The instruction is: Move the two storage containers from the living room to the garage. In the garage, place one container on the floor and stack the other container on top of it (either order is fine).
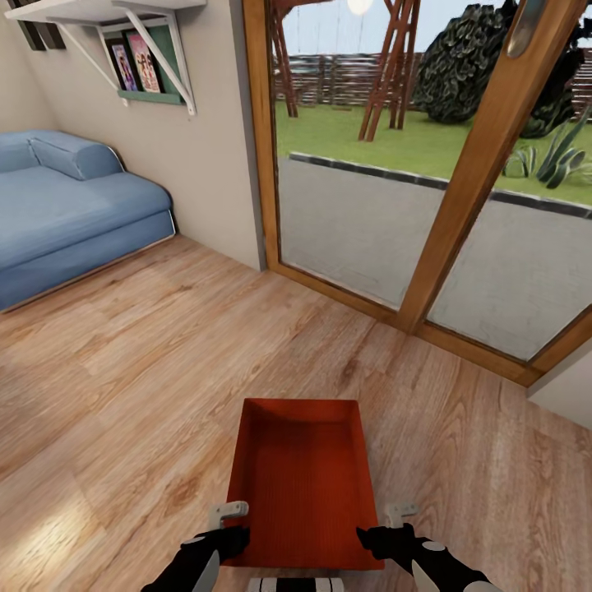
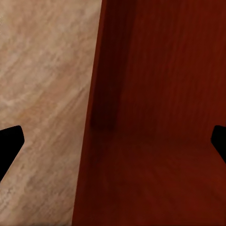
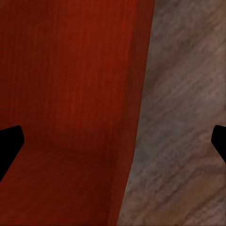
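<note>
Head view puts your left gripper (image 1: 220, 530) at the near left corner of the orange-red, ribbed, open-topped storage container (image 1: 302, 477), and your right gripper (image 1: 393, 530) at its near right corner. Each wrist view shows two dark fingertips spread wide, one over the bin's inside and one over the floor, with the side wall running between them; whether either pair actually presses that wall, you cannot tell from here, as the tips sit at the picture's edges. In the left wrist view the left gripper (image 2: 113, 141) straddles the bin's wall (image 2: 101, 94); the right gripper (image 3: 113, 141) does the same on the other wall (image 3: 136, 94). The container lies on the light wood-plank floor (image 1: 123, 370), lengthwise away from you. Beyond it stands a wood-framed glass door (image 1: 460, 189); a blue sofa (image 1: 66, 214) sits at the far left.
</note>
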Motion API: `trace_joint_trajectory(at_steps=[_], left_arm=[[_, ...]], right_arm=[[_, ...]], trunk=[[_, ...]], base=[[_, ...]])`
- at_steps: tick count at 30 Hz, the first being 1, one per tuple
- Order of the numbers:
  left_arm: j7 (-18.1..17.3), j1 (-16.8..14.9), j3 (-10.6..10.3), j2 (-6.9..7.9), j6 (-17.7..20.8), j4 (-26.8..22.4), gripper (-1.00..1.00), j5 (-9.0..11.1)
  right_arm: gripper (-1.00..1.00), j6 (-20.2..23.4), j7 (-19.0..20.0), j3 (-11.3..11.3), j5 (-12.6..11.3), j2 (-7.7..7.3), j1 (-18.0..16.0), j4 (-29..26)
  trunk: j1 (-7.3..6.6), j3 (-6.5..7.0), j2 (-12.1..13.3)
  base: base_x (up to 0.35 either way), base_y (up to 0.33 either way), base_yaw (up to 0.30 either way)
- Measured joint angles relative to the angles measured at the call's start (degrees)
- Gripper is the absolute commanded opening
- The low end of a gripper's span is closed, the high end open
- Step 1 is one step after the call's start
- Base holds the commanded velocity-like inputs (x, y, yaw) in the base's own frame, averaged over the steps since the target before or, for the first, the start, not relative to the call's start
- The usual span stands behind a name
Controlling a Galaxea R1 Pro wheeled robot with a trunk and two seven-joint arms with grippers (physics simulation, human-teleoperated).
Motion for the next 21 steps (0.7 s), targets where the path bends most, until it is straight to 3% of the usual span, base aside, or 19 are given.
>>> trace_joint_trajectory(at_steps=[21], left_arm=[[0.0, 0.0, -0.1, 0.16, 0.0, -0.1, 1.00, -0.1]], right_arm=[[1.00, -0.1, 0.0, 0.0, 0.0, 0.00, 0.0, 0.0]], trunk=[[0.00, 0.00, 0.0]], base=[[0.000, 0.000, 0.000]])
